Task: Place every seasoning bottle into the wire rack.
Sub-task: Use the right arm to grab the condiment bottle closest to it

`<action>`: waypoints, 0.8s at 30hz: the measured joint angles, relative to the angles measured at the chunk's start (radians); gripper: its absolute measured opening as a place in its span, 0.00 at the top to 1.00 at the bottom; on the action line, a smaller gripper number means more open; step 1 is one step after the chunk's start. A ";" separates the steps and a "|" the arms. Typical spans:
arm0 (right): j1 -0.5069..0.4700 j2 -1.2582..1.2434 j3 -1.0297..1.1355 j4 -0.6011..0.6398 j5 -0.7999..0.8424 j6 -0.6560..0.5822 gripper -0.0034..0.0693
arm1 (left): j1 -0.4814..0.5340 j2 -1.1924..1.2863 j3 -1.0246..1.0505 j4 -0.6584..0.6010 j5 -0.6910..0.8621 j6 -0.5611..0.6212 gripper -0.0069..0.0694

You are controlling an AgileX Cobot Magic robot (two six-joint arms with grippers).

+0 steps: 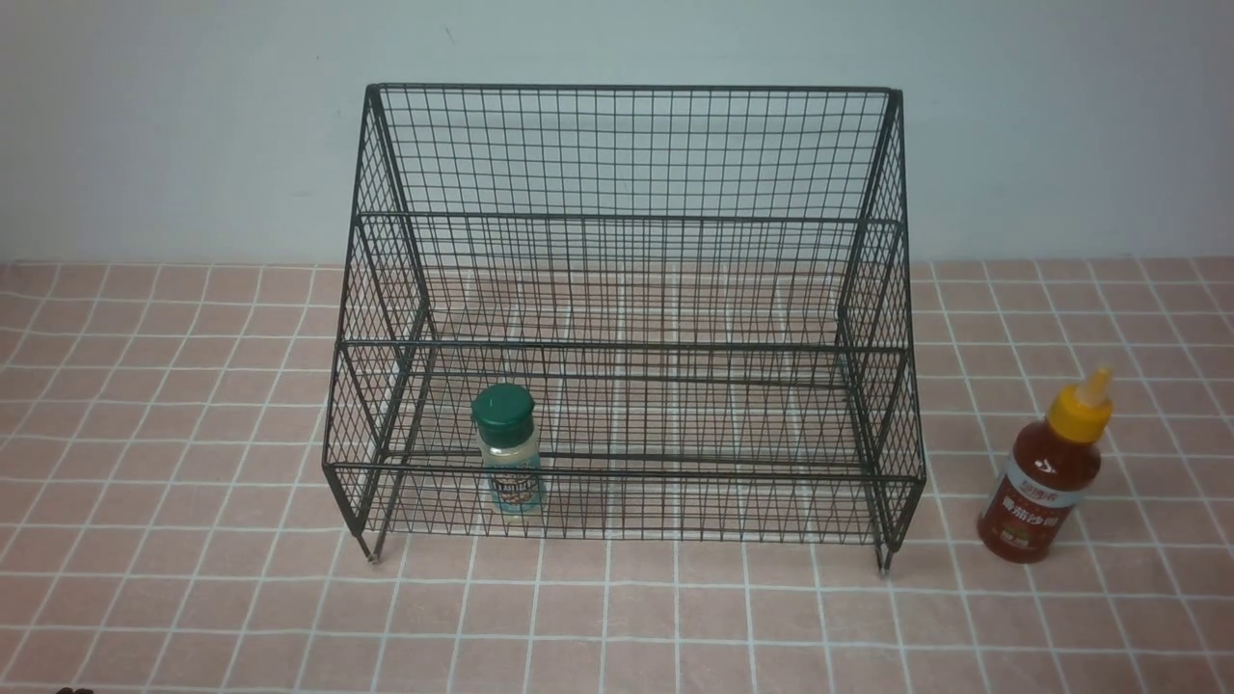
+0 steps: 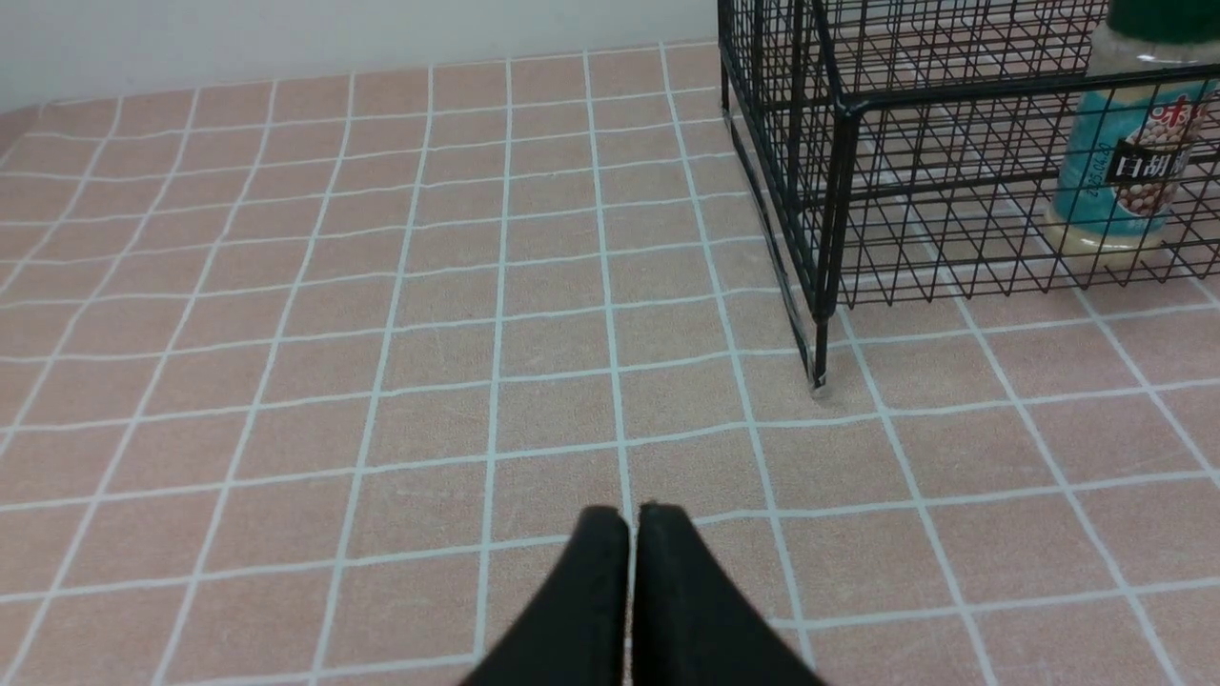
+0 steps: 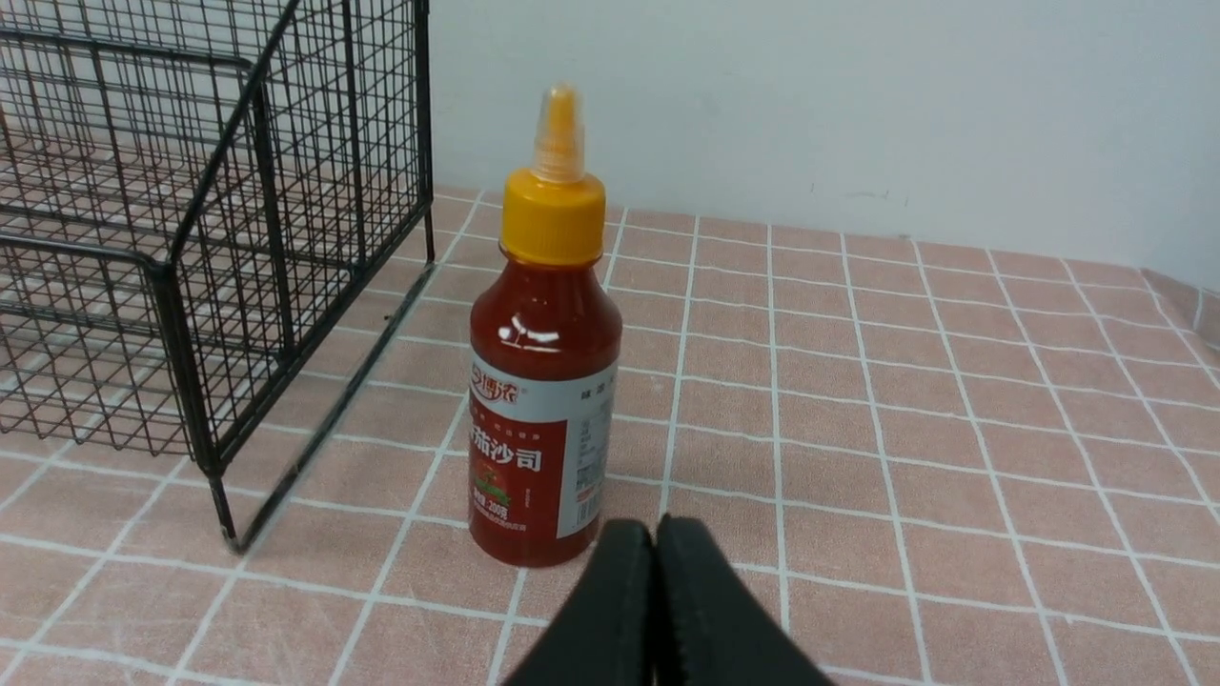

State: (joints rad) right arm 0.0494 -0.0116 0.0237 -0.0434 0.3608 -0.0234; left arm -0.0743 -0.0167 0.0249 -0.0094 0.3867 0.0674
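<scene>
The black wire rack (image 1: 627, 222) stands mid-table against the wall. A short clear shaker jar with a dark green cap (image 1: 508, 449) stands upright inside its lowest front tier, toward the left; the same jar (image 2: 1125, 162) shows behind the mesh (image 2: 839, 191) in the left wrist view. A red sauce bottle with a yellow nozzle cap (image 1: 1046, 482) stands upright on the cloth just right of the rack. My right gripper (image 3: 655, 534) is shut and empty, close before that bottle (image 3: 543, 381). My left gripper (image 2: 633, 519) is shut and empty over bare cloth, short of the rack's front left foot.
A pink tablecloth with a white grid (image 1: 193, 578) covers the table. A pale wall (image 1: 145, 125) runs behind the rack. In the right wrist view the rack's side (image 3: 238, 238) stands beside the red bottle.
</scene>
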 joint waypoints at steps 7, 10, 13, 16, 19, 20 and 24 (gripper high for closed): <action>0.000 0.000 0.004 0.066 -0.194 0.053 0.97 | 0.000 0.000 0.000 0.000 0.000 0.000 0.92; 0.000 0.000 0.004 0.121 -0.381 0.122 0.97 | 0.000 0.000 0.000 0.000 0.000 0.000 0.92; 0.000 0.000 0.004 0.160 -0.503 0.184 0.97 | 0.000 0.000 0.000 0.000 0.000 0.000 0.92; 0.000 0.000 0.004 0.182 -0.540 0.206 0.97 | 0.000 0.000 0.000 0.000 0.000 0.000 0.92; 0.000 0.000 0.004 0.190 -0.541 0.215 0.97 | 0.000 0.000 0.000 0.000 0.000 0.000 0.92; 0.000 0.000 0.004 0.195 -0.538 0.218 0.97 | 0.000 0.000 0.000 0.000 0.000 0.000 0.92; 0.000 0.000 0.004 0.222 -0.536 0.227 0.97 | 0.000 0.000 0.000 0.000 0.000 0.000 0.92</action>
State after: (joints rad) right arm 0.0494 -0.0116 0.0278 0.1788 -0.1757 0.2035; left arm -0.0743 -0.0167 0.0249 -0.0094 0.3867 0.0674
